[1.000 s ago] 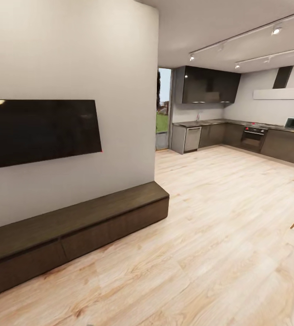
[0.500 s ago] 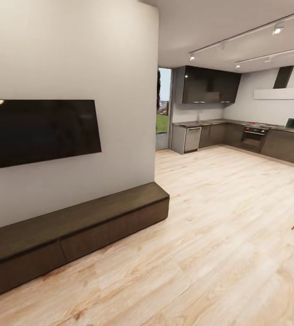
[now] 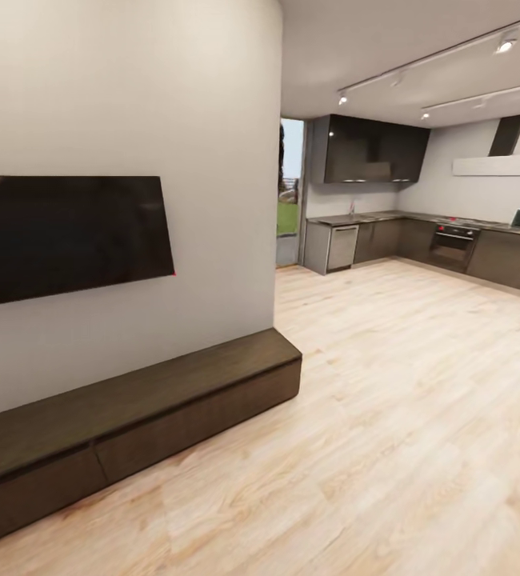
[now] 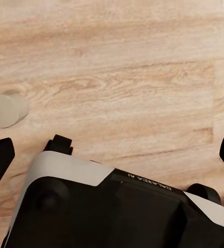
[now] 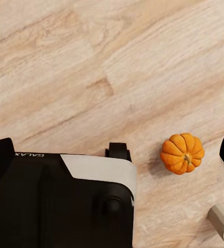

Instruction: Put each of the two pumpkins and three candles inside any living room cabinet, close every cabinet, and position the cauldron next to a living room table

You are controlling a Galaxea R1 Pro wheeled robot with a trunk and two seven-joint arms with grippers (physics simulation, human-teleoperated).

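The long, low, dark brown cabinet (image 3: 148, 416) runs along the wall under a television in the head view, and its visible front panels are closed. In the right wrist view an orange ribbed pumpkin (image 5: 182, 153) lies on the wood floor beside my base (image 5: 60, 201). My right gripper (image 5: 112, 155) is open above the floor, holding nothing. A whitish candle (image 4: 6, 109) stands on the floor in the left wrist view. My left gripper (image 4: 112, 157) is open too and holds nothing. The cauldron and the coffee table are out of view.
A black television (image 3: 64, 236) hangs on the white wall. Light wood floor (image 3: 388, 416) stretches toward a kitchen with dark cupboards (image 3: 376, 148) and an oven (image 3: 452, 244). A pale grey object (image 5: 223, 219) sits at the edge of the right wrist view, near the pumpkin.
The whole head view has shifted slightly: the camera has moved a little forward. Nothing in the room has visibly moved on its own.
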